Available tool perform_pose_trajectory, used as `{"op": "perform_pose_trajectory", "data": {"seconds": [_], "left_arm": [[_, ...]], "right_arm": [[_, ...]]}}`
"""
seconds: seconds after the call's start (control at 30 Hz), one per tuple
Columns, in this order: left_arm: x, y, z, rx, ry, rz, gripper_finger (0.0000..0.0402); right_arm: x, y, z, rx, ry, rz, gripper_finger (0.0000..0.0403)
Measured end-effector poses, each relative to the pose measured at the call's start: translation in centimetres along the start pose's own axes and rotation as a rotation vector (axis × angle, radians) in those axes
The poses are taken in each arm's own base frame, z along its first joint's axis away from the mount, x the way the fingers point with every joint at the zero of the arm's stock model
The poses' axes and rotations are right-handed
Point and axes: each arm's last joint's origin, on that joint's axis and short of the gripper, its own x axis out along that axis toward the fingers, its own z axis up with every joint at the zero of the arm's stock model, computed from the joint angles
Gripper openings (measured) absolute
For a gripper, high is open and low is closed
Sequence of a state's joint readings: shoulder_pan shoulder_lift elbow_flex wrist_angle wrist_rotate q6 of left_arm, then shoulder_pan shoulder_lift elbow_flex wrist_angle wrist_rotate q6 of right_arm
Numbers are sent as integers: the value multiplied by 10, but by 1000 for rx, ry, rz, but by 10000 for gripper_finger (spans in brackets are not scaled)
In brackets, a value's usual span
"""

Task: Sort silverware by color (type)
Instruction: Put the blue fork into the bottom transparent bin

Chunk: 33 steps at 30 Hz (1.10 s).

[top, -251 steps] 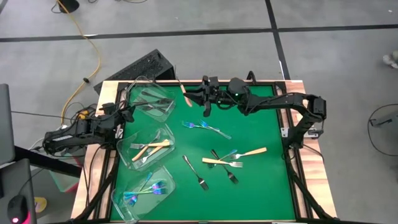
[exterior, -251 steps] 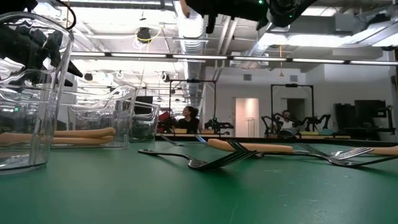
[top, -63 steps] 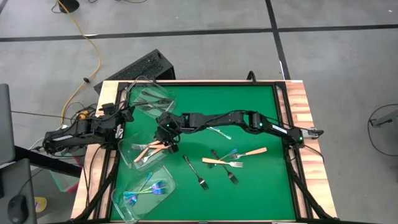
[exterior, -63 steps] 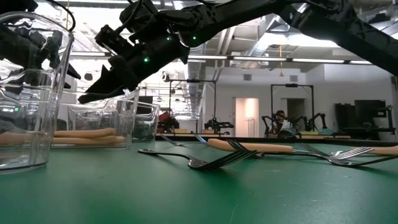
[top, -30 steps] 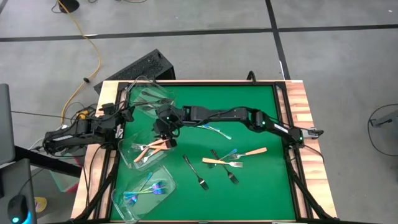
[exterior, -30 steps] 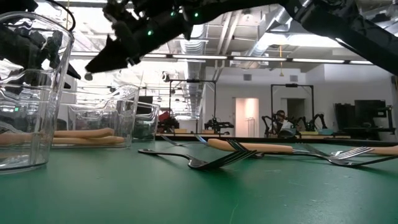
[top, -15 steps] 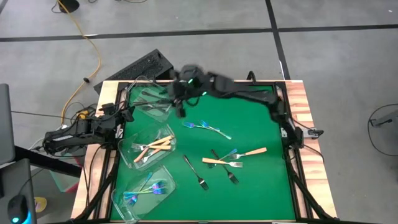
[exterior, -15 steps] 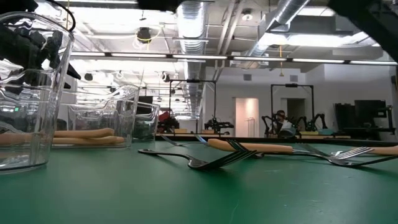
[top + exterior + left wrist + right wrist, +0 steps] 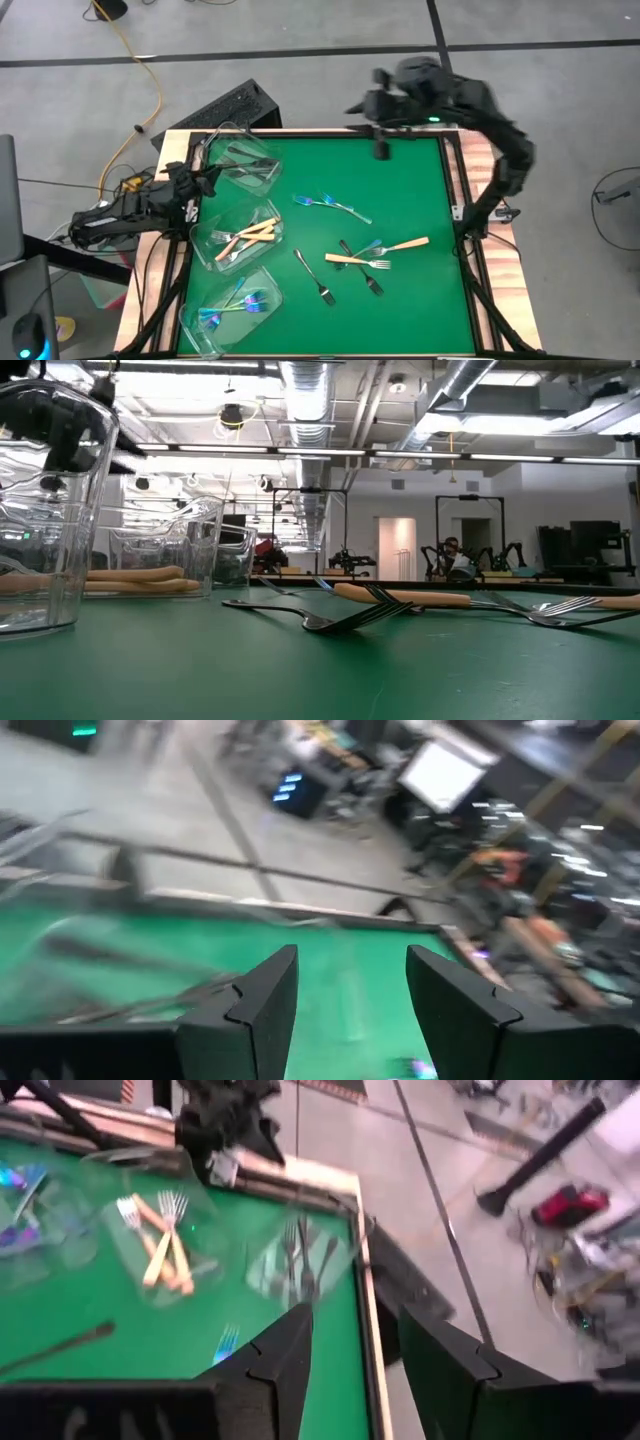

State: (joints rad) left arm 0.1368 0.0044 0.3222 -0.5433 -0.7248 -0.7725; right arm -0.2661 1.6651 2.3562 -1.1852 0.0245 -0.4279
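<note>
Green tabletop (image 9: 400, 200) carries loose forks (image 9: 375, 252); the high view and the right wrist view show the right gripper (image 9: 380, 150) raised, fingers apart, empty; left gripper (image 9: 345, 1010) fingers apart.

The high view looks straight down from far above, with the whole green table (image 9: 400, 200) in the middle of the frame and grey floor around it. The low view sits at the table surface, looks level across the mat (image 9: 300, 680) and shows the room behind. The left wrist view looks forward over the mat between its own two fingers (image 9: 265, 1000). The right wrist view looks down from high, and shares with the high view the three clear tubs (image 9: 160, 1230) at the table's left side.
</note>
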Motion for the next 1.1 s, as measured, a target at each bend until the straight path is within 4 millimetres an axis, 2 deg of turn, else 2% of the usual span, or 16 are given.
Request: {"op": "perform_pose_trajectory", "data": {"seconds": [0.13,0.27,0.4,0.5,0.63,0.8,1.1], "left_arm": [[-1,-10,8,2,-22,-138,172],[0,-17,12,-6,-33,-214,172],[3,-24,12,9,-7,-274,172],[7,-29,10,17,19,-298,172],[12,-35,8,33,54,-321,172],[17,-45,9,69,102,-354,172],[12,-65,34,120,75,-400,172]], "right_arm": [[-45,7,-15,90,86,4,171],[-78,13,-32,258,187,22,171],[-94,19,-44,457,225,-18,171],[-100,29,-53,470,258,-6,171],[-95,43,-69,543,322,-14,171],[-74,63,-91,584,453,-10,171],[-4,111,-124,536,531,48,171]]}}
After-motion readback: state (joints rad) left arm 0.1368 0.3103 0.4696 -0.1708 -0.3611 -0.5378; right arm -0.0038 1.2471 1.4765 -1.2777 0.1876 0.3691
